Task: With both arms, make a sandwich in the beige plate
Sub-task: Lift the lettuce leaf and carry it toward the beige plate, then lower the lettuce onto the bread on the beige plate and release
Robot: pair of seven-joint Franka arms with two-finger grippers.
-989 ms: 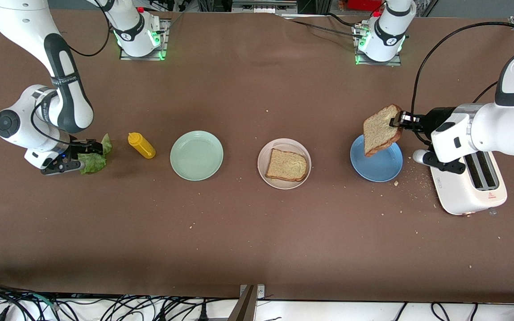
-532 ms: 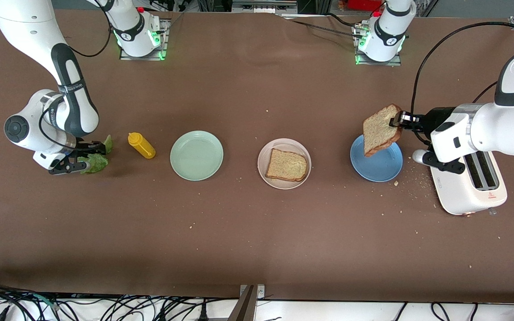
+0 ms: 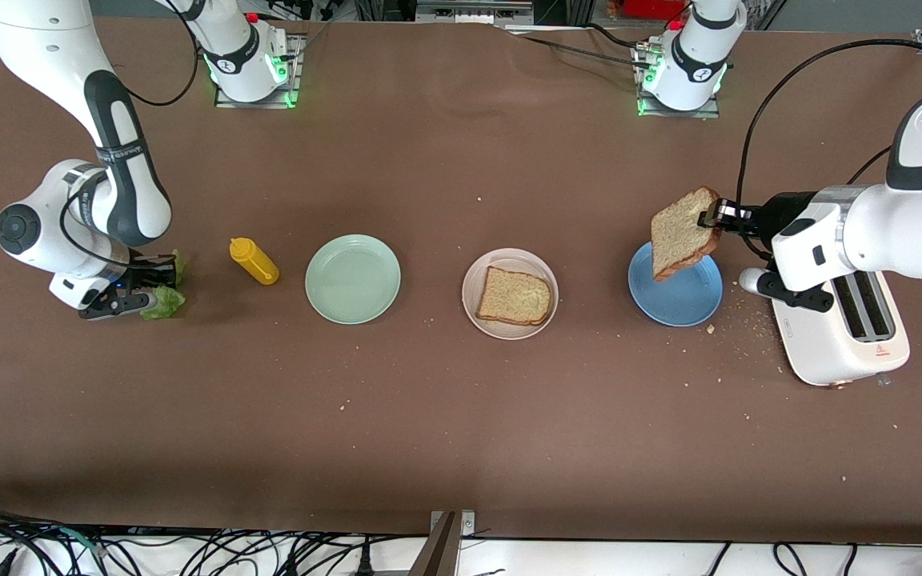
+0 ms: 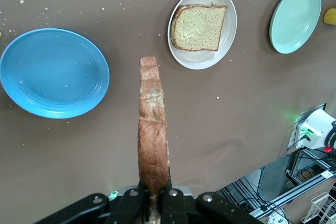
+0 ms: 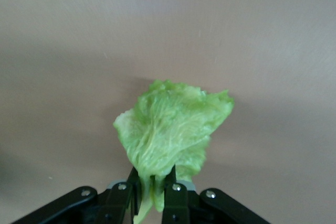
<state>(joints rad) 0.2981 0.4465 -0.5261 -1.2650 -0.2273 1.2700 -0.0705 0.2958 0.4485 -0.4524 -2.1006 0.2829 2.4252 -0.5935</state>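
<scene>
The beige plate (image 3: 510, 293) sits mid-table with one toast slice (image 3: 514, 296) flat on it; both show in the left wrist view, plate (image 4: 229, 38), slice (image 4: 198, 27). My left gripper (image 3: 713, 217) is shut on a second toast slice (image 3: 679, 234), held up over the blue plate (image 3: 689, 300); the slice shows edge-on in the left wrist view (image 4: 153, 129). My right gripper (image 3: 149, 290) is shut on a ruffled green lettuce leaf (image 3: 163, 301), held over bare table at the right arm's end; the leaf hangs from the jaws in the right wrist view (image 5: 170, 129).
A mint-green plate (image 3: 352, 278) sits between the beige plate and a yellow squeeze bottle (image 3: 254, 261). A white toaster (image 3: 845, 332) stands at the left arm's end beside the blue plate. Crumbs lie scattered near the toaster.
My right gripper was open by the lettuce earlier and has now closed on it. The left arm and its toast have not moved.
</scene>
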